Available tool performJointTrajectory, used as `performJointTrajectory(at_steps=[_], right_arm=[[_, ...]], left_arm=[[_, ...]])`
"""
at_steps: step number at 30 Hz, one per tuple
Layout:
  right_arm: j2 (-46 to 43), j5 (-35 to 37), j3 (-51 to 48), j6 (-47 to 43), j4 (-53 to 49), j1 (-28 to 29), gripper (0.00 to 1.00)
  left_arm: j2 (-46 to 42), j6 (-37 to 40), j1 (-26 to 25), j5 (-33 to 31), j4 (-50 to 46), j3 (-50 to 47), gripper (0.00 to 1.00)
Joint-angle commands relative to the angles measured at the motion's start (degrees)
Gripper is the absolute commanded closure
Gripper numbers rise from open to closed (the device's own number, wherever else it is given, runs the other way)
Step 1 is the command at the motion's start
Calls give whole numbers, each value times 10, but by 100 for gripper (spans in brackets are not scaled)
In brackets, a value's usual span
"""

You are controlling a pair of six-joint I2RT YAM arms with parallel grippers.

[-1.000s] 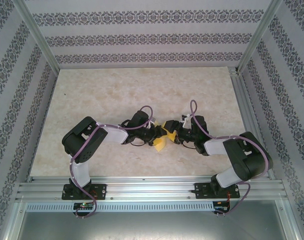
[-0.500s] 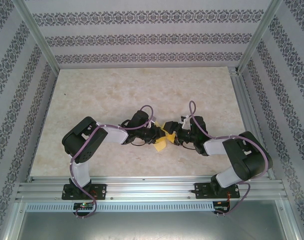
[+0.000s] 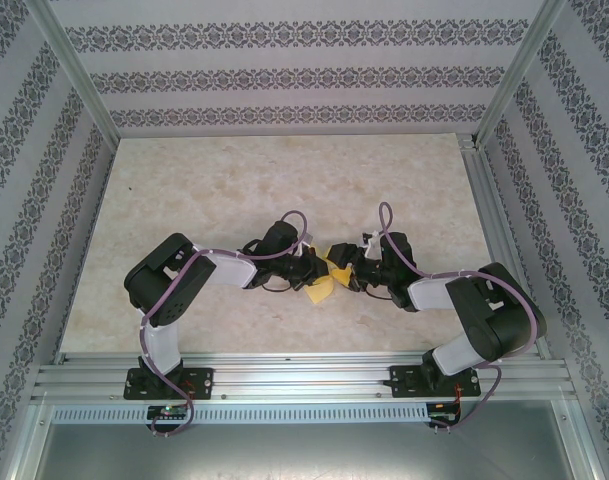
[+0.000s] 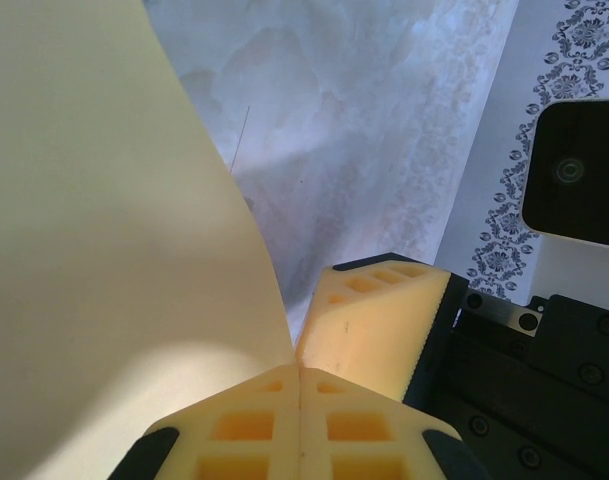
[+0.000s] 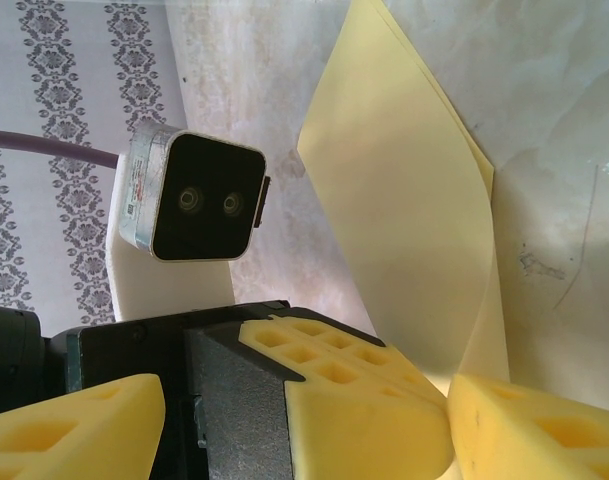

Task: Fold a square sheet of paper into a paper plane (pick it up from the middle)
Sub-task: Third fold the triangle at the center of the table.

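**Above the pale marbled surface (image 3: 234, 180), a pale-yellow square sheet of paper (image 3: 321, 288) between two arms**

Near the middle of the surface, in the top view, the two black arms reached toward each other. The left gripper (image 3: 311, 268) and the right gripper (image 3: 347, 272) met tip to tip with the sheet between them. The sheet showed as a narrow yellow shape, not lying flat. Whether its lower edge touched the surface could not be told.

From the left wrist, the left gripper's two yellow ribbed fingers (image 4: 244, 430) were pressed together with only a thin seam between them. The sheet rose out of that seam and spread across the left half of the view, so this gripper was clamped on the paper. Touching those fingers sat one yellow finger (image 4: 379, 315) of the right gripper, with the black right wrist camera (image 4: 574, 170) beyond it.

From the right wrist, the right gripper's own fingers (image 5: 74, 430) stood wide apart at the bottom corners, unclosed. Between them sat the left gripper's yellow tip on its black body. The sheet ran down into the narrow gap between that tip and the right-hand finger. It curved as it rose, and a second layer showed along its right edge. The grey-cased left wrist camera (image 5: 199, 200) faced back from the left.
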Motion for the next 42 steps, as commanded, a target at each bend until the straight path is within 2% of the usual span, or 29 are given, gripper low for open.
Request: performJointTrajectory(at_steps=[1, 5, 7, 10, 12, 20, 28, 34, 36, 40, 42], right_arm=[[-5, -4, 2, -11, -1, -5, 25], [-42, 5, 10, -48, -76, -19, 25], [-75, 24, 28, -92, -163, -21, 25], [-128, 88, 73, -186, -347, -21, 25], [-147, 117, 98, -225, -425, -21, 26], [-132, 118, 140, -257, -486, 5, 40], [-93, 148, 197, -284, -552, 44, 65], [-60, 160, 230, -294, -580, 71, 69], [-48, 161, 242, -302, -592, 79, 75], [-29, 162, 249, -299, -593, 92, 78], [-22, 160, 249, -294, -586, 98, 84]], left_arm=[[-6, 19, -6, 3, -1, 6, 99], [-17, 34, -1, 1, -16, 5, 100], [-27, 46, 4, 0, -27, 3, 100], [-41, 66, 14, 6, -43, 0, 100], [-52, 80, 20, 6, -56, -2, 100], [-70, 122, 49, 29, -83, -21, 100], [-70, 198, 75, 31, -158, -17, 100], [-49, 248, 89, 28, -210, 8, 100], [-45, 272, 91, 23, -240, 20, 100], [-41, 289, 96, 9, -259, 29, 100], [-32, 303, 97, 6, -277, 43, 100]])
